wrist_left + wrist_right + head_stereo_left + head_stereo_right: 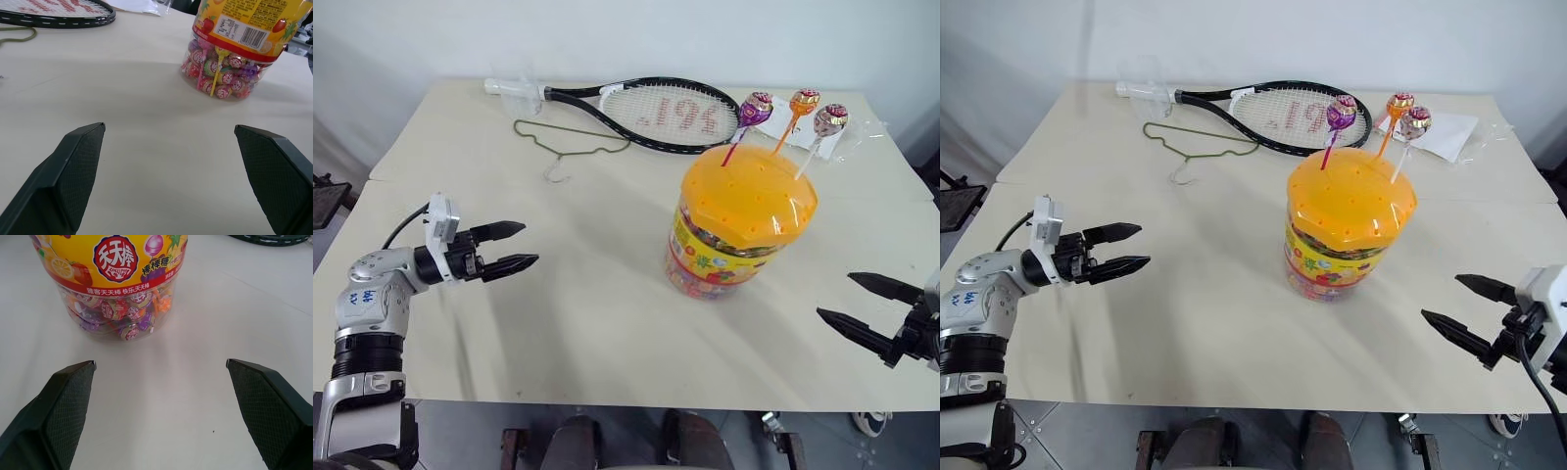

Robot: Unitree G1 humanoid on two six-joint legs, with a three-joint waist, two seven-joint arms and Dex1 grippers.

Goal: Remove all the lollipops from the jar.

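Observation:
The jar (734,230) stands right of the table's middle, a clear tub with a yellow label band and an orange holed lid. Three lollipops stick up from the lid: a purple one (755,108), an orange one (804,101) and a brownish-pink one (829,119). More wrapped sweets show through the jar's clear wall (220,76). My left gripper (514,250) hovers open at the left, pointing toward the jar and well short of it. At the right edge my right gripper (857,305) is open too, aimed at the jar with a gap between them.
A black tennis racket (646,113) lies at the back of the cream table (587,323). A wire hanger (570,147) rests beside it, and clear plastic wrapping (847,137) sits at the back right behind the jar.

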